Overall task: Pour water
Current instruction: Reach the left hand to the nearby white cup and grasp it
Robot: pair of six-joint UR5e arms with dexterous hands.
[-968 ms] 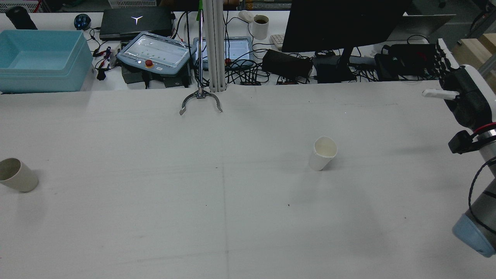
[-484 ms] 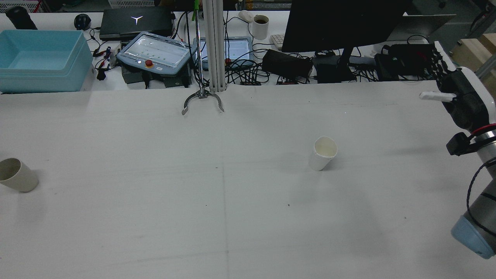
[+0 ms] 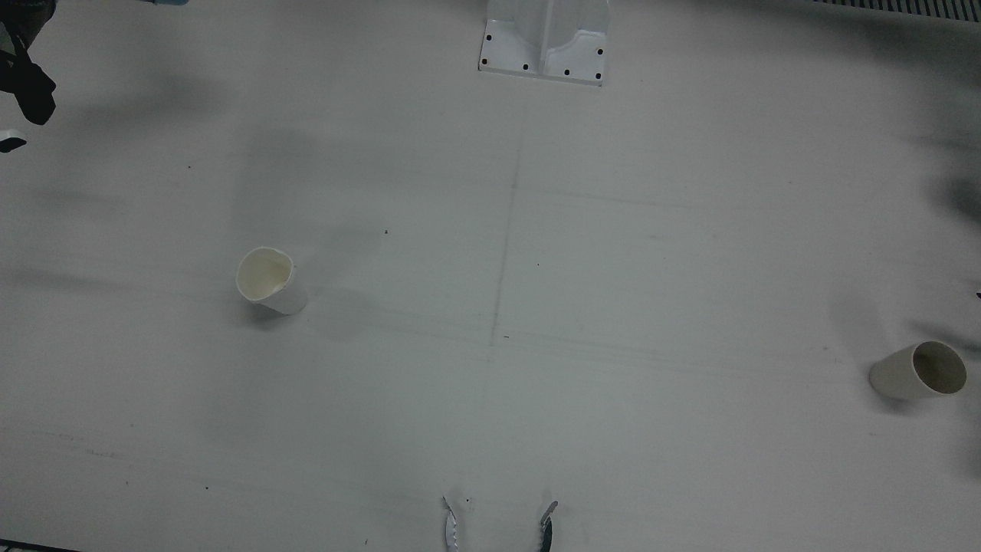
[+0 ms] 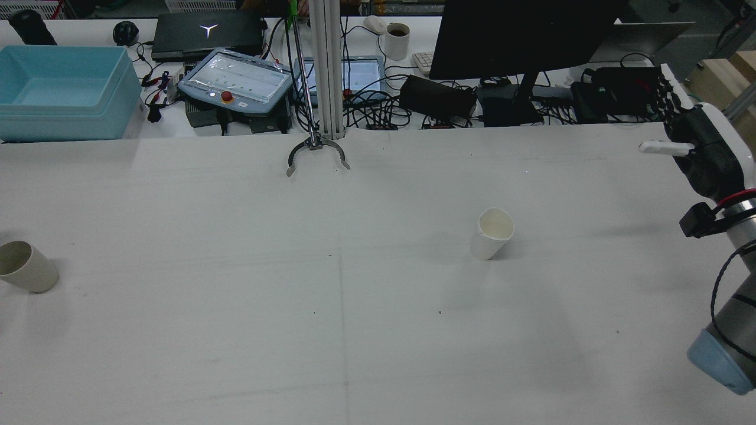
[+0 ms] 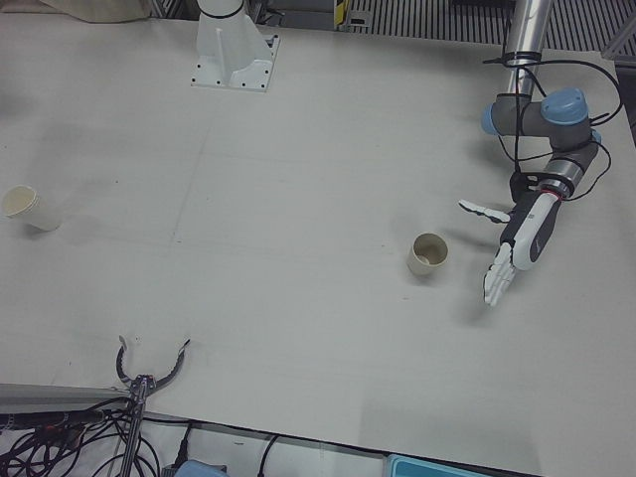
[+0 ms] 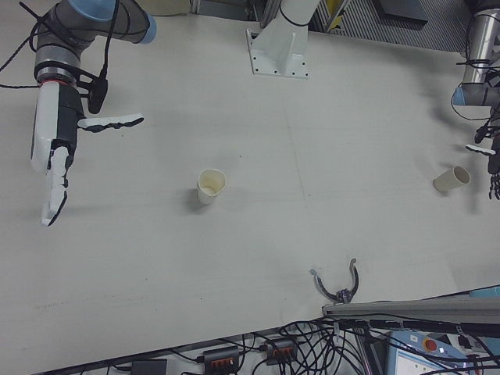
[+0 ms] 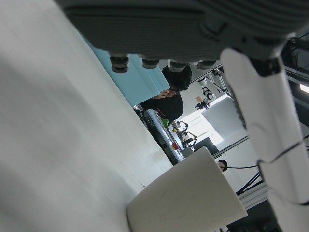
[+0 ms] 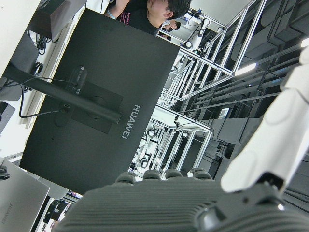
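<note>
Both hands are spread flat and empty. Your left hand sits just beside the beige paper cup, lined up to grasp. Your right hand is well apart from the white paper cup on the table, leaving pouring room.

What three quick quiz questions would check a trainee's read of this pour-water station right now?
1. True or false: the right hand is already gripping the white cup.
2. Which hand is beside the beige cup? A) left hand B) right hand
3. What tool lies at the operators' edge of the table?

Key
1. False: the hand is open, well apart from the cup.
2. A: the left hand hovers open next to it, not touching.
3. A metal grabber claw on a long rod.
</note>
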